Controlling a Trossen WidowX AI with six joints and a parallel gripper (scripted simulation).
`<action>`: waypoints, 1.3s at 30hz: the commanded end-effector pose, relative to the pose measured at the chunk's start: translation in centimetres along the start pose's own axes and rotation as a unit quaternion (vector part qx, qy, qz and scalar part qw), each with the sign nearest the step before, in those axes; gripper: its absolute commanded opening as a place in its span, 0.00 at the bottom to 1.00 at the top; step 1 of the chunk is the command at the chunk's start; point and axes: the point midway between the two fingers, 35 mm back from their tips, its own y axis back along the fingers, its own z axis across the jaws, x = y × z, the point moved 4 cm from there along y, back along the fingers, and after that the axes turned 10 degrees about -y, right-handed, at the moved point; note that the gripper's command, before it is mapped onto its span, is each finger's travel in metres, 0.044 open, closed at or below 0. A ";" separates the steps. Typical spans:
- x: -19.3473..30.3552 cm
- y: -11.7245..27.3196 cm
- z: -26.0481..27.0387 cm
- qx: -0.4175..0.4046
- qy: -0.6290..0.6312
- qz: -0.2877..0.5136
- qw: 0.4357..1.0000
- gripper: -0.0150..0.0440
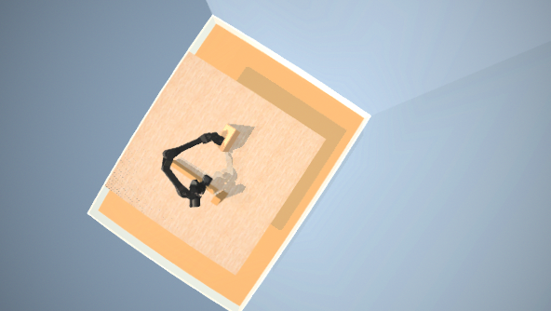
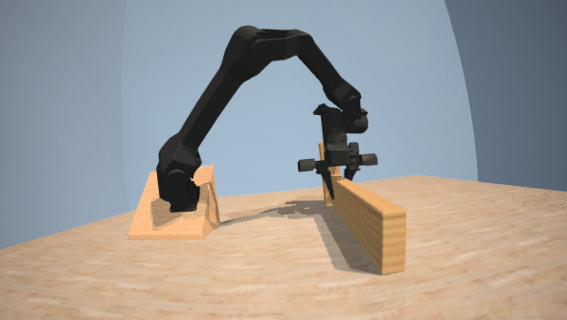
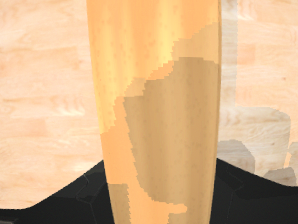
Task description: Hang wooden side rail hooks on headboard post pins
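Observation:
The wooden side rail (image 1: 187,171) (image 2: 394,241) (image 3: 150,45) stands on its narrow edge. Its end away from the post is low, at the table top in the exterior view. The headboard post (image 1: 217,200) (image 2: 322,152) stands upright behind the rail's other end, which reaches up to it or close to it. My gripper (image 2: 340,188) (image 3: 152,152) points down and is shut on the rail near the post, one finger on each side. The steel hooks, the pins and the slot are hidden, so I cannot tell whether the hooks sit on the pins.
The arm rises from a wooden wedge-shaped base block (image 1: 229,135) (image 2: 144,220) and arches over to the rail. The table top (image 1: 275,154) (image 2: 249,283) carries the base, post and rail. Shadows of the arm and rail fall beside the rail.

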 end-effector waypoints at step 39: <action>0.3 1.5 0.1 -0.010 -0.001 0.004 1.000 0.25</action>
